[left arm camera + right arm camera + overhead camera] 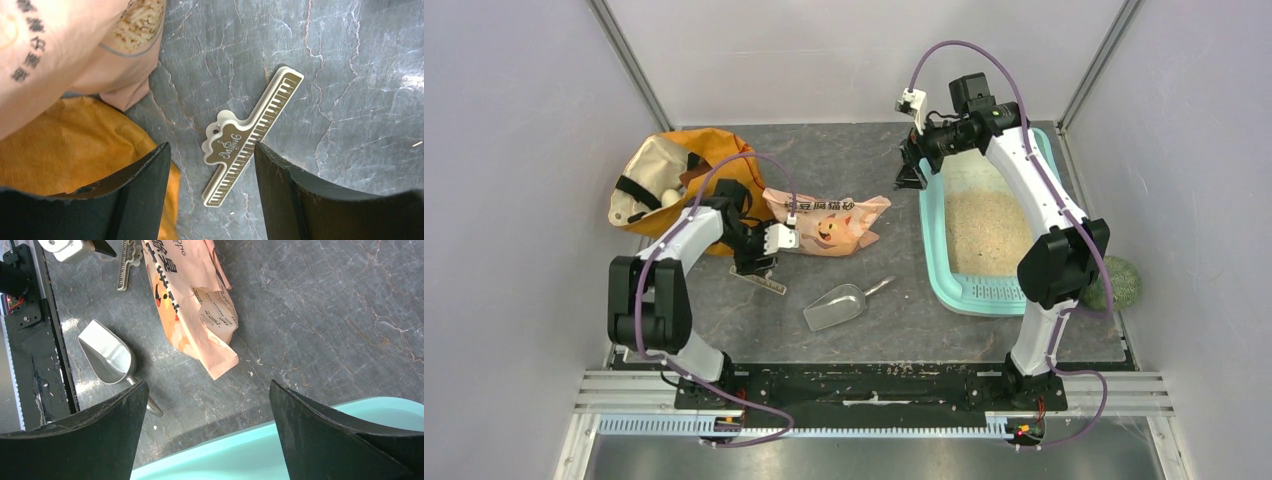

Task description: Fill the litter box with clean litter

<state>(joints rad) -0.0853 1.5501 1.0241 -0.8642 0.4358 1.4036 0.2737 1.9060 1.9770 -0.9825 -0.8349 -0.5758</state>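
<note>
Left end effector (212,150), spread, hovers over the clip (260,120). Descending, it could shove the open pouch (60,45) alongside, spilling litter (137,25).

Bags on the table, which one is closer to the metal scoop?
The peach-pink pouch with the cat print, mid-table; the orange fabric bag sits farther left, beyond it.

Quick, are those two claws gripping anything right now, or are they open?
Left gripper: open, empty, above the bag clip.
Right gripper: open, empty, by the litter box rim.
</note>
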